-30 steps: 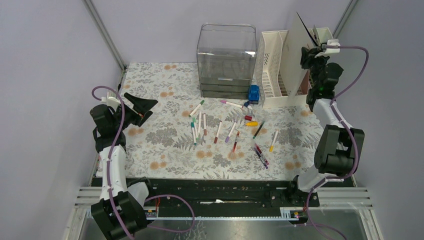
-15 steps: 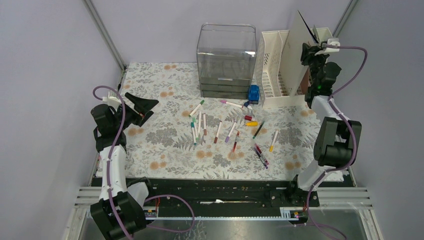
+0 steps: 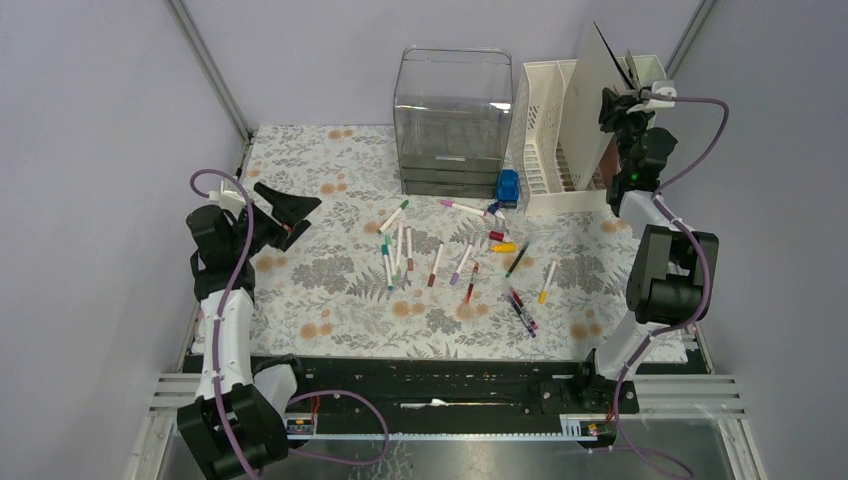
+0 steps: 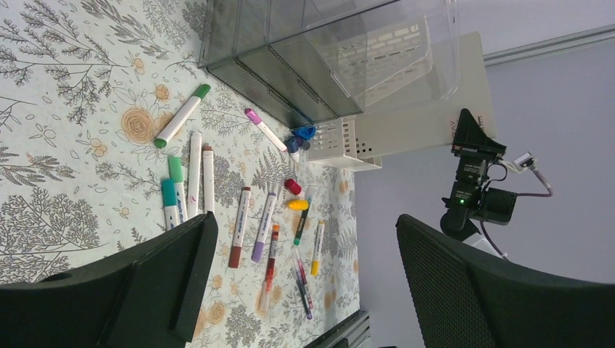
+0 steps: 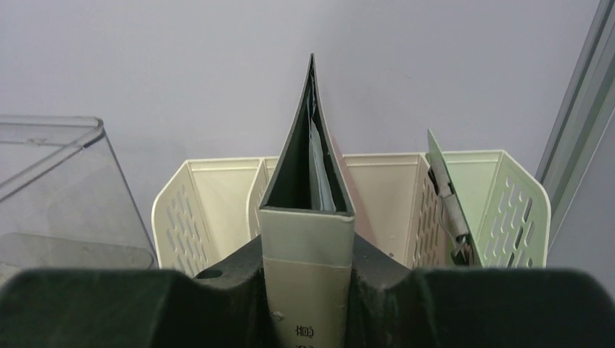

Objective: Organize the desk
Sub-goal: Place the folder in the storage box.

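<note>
Your right gripper (image 5: 307,293) pinches the upright binder (image 5: 307,232) by its spine, covers running straight toward the middle slot of the cream file rack (image 5: 192,210) at the desk's (image 3: 330,290) far right corner, while your left gripper (image 3: 285,212) hovers wide open, well apart, over the left side.

I see my left arm (image 3: 222,310) folded upright at the left of the frame, the left gripper (image 3: 297,218) spread wide and holding nothing. My right arm (image 3: 668,268) stretches to the upper right, the right gripper (image 3: 622,102) clamped on a binder (image 5: 307,239) by its spine.
</note>
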Controlling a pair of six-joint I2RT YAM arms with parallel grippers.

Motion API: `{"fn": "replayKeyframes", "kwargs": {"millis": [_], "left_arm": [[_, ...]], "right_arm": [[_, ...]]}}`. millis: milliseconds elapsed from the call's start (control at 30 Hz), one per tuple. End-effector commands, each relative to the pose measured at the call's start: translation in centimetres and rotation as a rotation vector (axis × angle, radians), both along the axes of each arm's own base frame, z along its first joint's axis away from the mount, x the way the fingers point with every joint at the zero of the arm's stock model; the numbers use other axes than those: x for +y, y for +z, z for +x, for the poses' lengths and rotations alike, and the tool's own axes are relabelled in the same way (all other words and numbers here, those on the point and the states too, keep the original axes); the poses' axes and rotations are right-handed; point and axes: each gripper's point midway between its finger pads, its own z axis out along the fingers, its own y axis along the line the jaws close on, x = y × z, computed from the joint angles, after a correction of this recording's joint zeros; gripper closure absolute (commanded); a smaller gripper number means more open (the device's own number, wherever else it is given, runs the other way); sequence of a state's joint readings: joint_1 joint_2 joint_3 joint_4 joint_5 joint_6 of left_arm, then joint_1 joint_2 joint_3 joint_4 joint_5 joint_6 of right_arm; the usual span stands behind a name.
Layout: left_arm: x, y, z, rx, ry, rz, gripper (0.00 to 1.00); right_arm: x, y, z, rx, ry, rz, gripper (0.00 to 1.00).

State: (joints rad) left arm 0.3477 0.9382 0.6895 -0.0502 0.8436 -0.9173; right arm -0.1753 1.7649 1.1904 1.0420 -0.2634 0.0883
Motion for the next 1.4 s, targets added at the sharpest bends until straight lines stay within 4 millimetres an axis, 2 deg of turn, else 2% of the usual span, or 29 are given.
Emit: {"fn": "replayKeyframes", "kwargs": {"millis": [0, 67, 167, 267, 500, 600, 667, 767, 900, 1067, 1167, 1367], "left_arm": [[0.2, 2.3, 0.7, -0.08, 0.016, 0.034, 0.01], [0.2, 2.3, 0.7, -0.083, 0.017, 0.035, 0.01], [0.0, 2.5, 0.7, -0.085, 0.013, 0.036, 0.01], [-0.1, 2.8, 0.8, -0.092, 0.008, 0.04, 0.01], [-0.4, 3.4, 0.8, -0.108, -0.001, 0.047, 0.01], [-0.3, 3.6, 0.8, -0.108, 0.008, 0.038, 0.01], [-0.5, 4.0, 0.8, -0.138, 0.004, 0.02, 0.01], [-0.9, 3.7, 0.8, -0.141, -0.007, -0.037, 0.01], [-1.9, 4.8, 0.6, -0.189, -0.032, 0.009, 0.01], [-5.3, 6.7, 0.9, -0.256, -0.065, 0.116, 0.02], [-8.1, 7.5, 1.1, -0.286, -0.077, 0.146, 0.02], [-13.9, 8.9, 2.1, -0.346, -0.131, 0.106, 0.02]], "right_arm": [[1.0, 2.7, -1.7, -0.143, 0.008, -0.063, 0.94], [1.5, 2.2, -2.3, -0.132, 0.026, -0.087, 0.72], [2.3, 2.2, -3.4, -0.116, 0.061, -0.123, 0.49], [2.8, 2.5, -4.3, -0.087, 0.084, -0.136, 0.35], [2.1, 2.7, -5.5, 0.102, 0.086, -0.145, 0.02], [2.4, 3.7, -6.9, 0.184, 0.149, -0.18, 0.0], [2.9, 3.5, -8.0, 0.249, 0.191, -0.202, 0.0], [3.3, 3.0, -9.8, 0.326, 0.214, -0.237, 0.0], [4.4, 2.3, -12.6, 0.4, 0.268, -0.267, 0.0], [6.8, 0.7, -16.2, 0.539, 0.411, -0.224, 0.0], [8.4, -0.1, -18.1, 0.597, 0.503, -0.172, 0.0], [11.1, -2.7, -21.4, 0.695, 0.673, -0.034, 0.0]]}}
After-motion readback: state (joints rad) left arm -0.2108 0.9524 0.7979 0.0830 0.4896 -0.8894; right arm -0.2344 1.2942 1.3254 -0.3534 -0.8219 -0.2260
